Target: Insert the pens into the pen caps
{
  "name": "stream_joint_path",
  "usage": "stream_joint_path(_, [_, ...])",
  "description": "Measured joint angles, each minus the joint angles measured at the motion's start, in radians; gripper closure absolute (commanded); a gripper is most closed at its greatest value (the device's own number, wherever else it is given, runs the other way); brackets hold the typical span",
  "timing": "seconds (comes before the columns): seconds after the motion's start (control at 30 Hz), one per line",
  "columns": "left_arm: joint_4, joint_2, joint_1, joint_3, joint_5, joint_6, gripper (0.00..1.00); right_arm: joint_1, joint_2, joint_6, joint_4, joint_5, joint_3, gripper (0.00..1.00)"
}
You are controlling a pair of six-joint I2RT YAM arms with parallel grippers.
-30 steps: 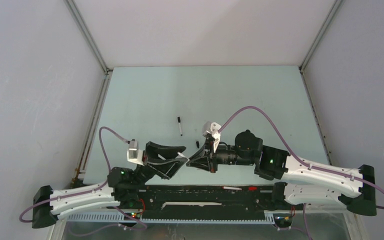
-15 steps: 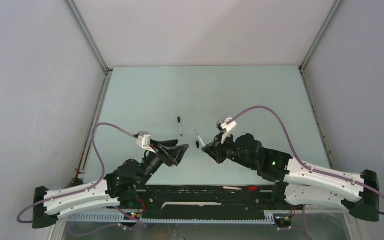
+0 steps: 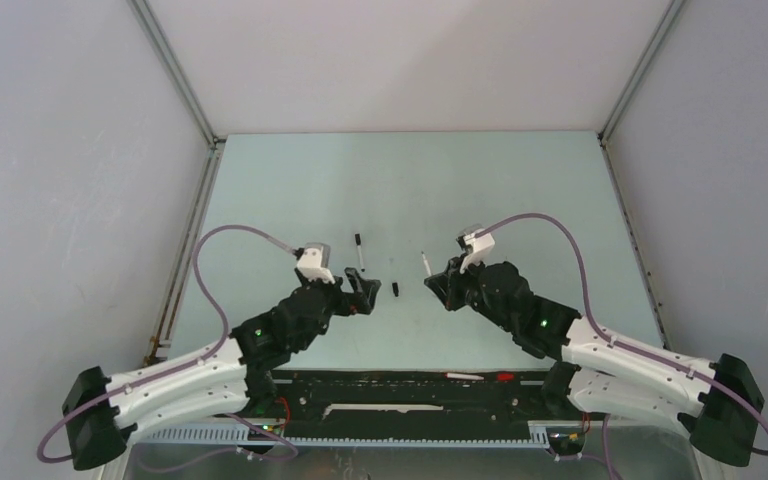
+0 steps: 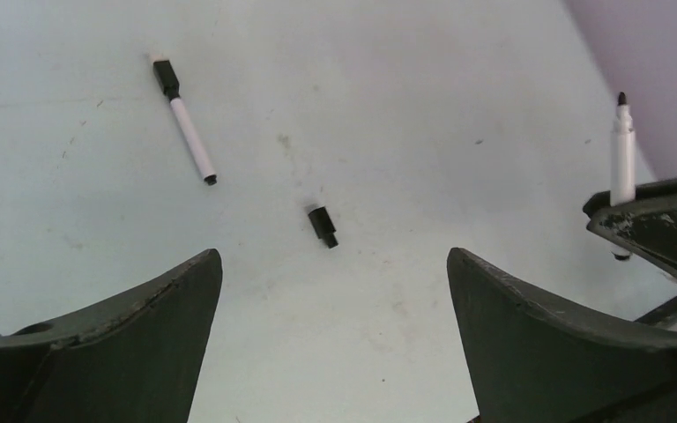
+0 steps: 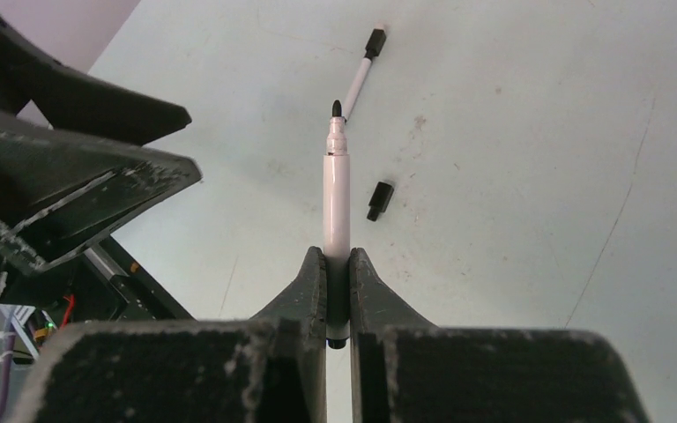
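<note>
My right gripper (image 5: 337, 257) is shut on the lower end of a white pen (image 5: 337, 198), whose bare dark tip points up and away; the same pen (image 3: 424, 263) shows above the table in the top view. A loose black pen cap (image 4: 323, 226) (image 3: 396, 290) lies on the table just beyond my open, empty left gripper (image 4: 332, 261), between the two grippers. A second pen (image 4: 189, 132) lies further left with a black cap (image 4: 166, 77) on its far end. In the top view my left gripper (image 3: 365, 291) faces the right gripper (image 3: 436, 284) across the loose cap.
The pale green table (image 3: 520, 200) is enclosed by grey walls with metal rails (image 3: 182, 250) along its edges. A black base bar (image 3: 410, 385) runs along the near edge between the arm mounts. Purple cables (image 3: 540, 225) arch over both arms.
The two grippers, close together a second ago, have drawn apart. The left gripper has opened wide and moved down and toward the table's far side; the right gripper has carried the pen to the right.
</note>
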Motion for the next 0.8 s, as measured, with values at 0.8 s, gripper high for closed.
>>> stream_joint_path(0.8, [-0.356, 0.743, 0.052, 0.523, 0.087, -0.117, 0.36, 0.116, -0.049, 0.043, 0.011, 0.514, -0.088, 1.00])
